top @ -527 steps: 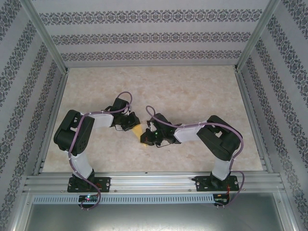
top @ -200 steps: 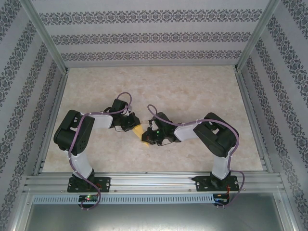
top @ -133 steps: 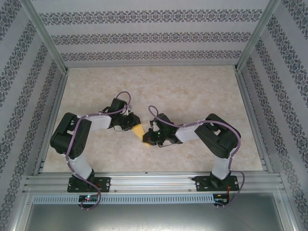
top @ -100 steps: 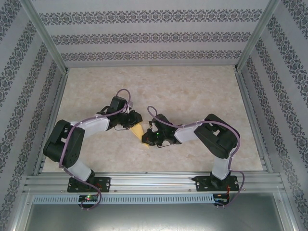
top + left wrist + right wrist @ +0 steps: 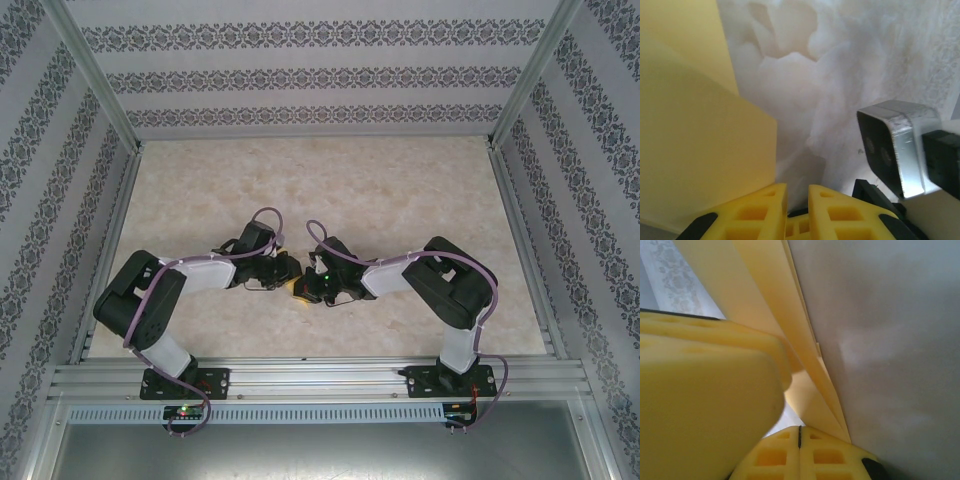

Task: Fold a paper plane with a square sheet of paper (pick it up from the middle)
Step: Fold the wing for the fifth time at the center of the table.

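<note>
Square sheet of paper (image 5: 757, 287), part-folded, clamped in right gripper (image 5: 799, 431) jaws; left gripper (image 5: 796, 194) jaws near-closed, can't tell grip. Press crease w/ left slowly, keep edges aligned.

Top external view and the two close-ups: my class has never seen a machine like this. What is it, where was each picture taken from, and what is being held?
These are two black-and-white robot arms, the left arm and the right arm, bolted at the near edge of a pale marbled table. The wide picture looks down from above; each close-up comes from a wrist camera. The right arm's yellow fingers, shut, pinch a folded yellow-orange paper sheet. The left arm's yellow fingers, slightly open, sit beside that sheet.
</note>
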Controlling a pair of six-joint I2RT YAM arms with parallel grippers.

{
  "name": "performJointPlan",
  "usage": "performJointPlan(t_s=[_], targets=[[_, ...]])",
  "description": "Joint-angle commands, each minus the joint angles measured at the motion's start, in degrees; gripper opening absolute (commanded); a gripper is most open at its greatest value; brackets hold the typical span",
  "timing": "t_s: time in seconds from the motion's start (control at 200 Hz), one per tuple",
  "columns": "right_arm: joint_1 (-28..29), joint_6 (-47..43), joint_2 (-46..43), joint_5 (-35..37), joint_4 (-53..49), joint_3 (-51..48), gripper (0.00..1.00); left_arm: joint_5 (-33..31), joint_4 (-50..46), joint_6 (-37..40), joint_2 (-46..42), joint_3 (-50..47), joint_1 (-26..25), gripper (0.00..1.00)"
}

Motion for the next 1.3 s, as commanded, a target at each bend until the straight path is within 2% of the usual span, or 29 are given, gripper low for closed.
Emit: performJointPlan(t_s=[0.0, 0.115, 0.325, 0.694, 0.789, 0.909, 1.034, 1.299], targets=[[1.0, 0.9, 2.7, 3.2, -5.1, -2.3, 0.0, -2.6, 1.7, -0.9, 0.8, -1.4, -0.4, 0.19], [1.0, 0.6, 2.9, 3.3, -5.3, -2.4, 0.0, -8.0, -1.1, 0.5, 1.5, -1.9, 0.3, 0.16], [1.0, 0.0, 3.3, 3.9, -6.9, -2.8, 0.0, -7.9, 1.3, 0.4, 3.0, -3.8, 3.8, 0.16], [1.4, -0.9, 3.0, 4.5, -9.2, -2.3, 0.0, -2.2, 1.4, 4.9, 5.4, -1.5, 11.5, 0.17], [1.3, -1.1, 3.1, 4.5, -9.4, -2.2, 0.0, 1.2, 1.2, 6.2, 6.3, -0.1, 13.2, 0.17], [1.3, -1.1, 3.0, 4.4, -9.6, -2.3, 0.0, -1.3, -3.2, 8.9, 4.7, 1.1, 15.6, 0.17], [1.3, -1.2, 3.0, 4.2, -9.5, -2.2, 0.0, 2.4, -2.1, 9.6, 6.4, 2.0, 19.6, 0.18], [1.4, -1.7, 3.4, 3.1, -9.2, -1.5, 0.0, 3.3, -3.0, 11.0, 8.0, 4.0, 24.0, 0.18]])
